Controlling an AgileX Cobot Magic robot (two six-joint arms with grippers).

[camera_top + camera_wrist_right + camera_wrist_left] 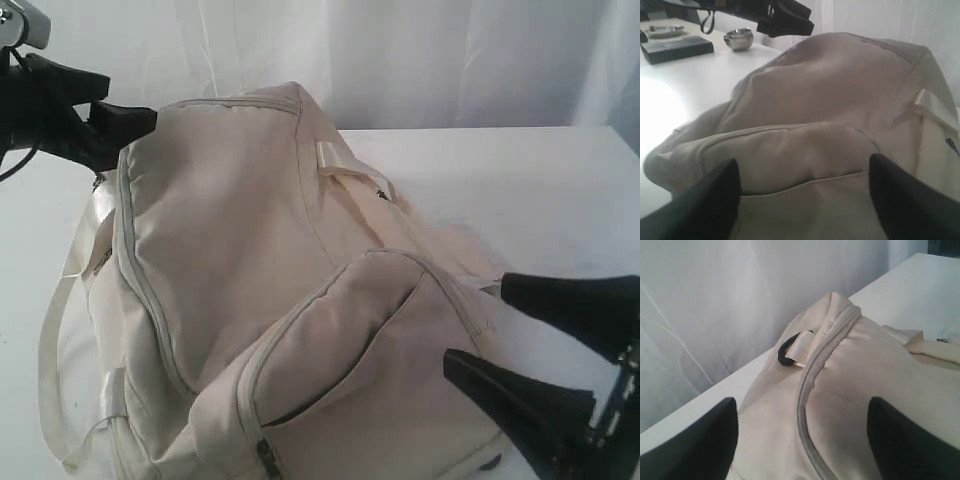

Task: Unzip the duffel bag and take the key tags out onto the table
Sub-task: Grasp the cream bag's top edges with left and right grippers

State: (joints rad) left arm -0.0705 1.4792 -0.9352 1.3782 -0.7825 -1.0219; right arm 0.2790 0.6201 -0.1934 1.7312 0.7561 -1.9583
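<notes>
The cream duffel bag lies on the white table, its grey zippers closed along the seams I can see. My left gripper is open at the bag's far left end, its jaws straddling the zipper seam near a black ring with a webbing tab. My right gripper is open beside the bag's near side pocket, fingers spread and holding nothing. No key tags are in view.
A pale webbing strap trails off the bag's left side and a handle lies on top. In the right wrist view a metal bowl, a dark flat box and a small dish stand beyond the bag. White curtains hang behind.
</notes>
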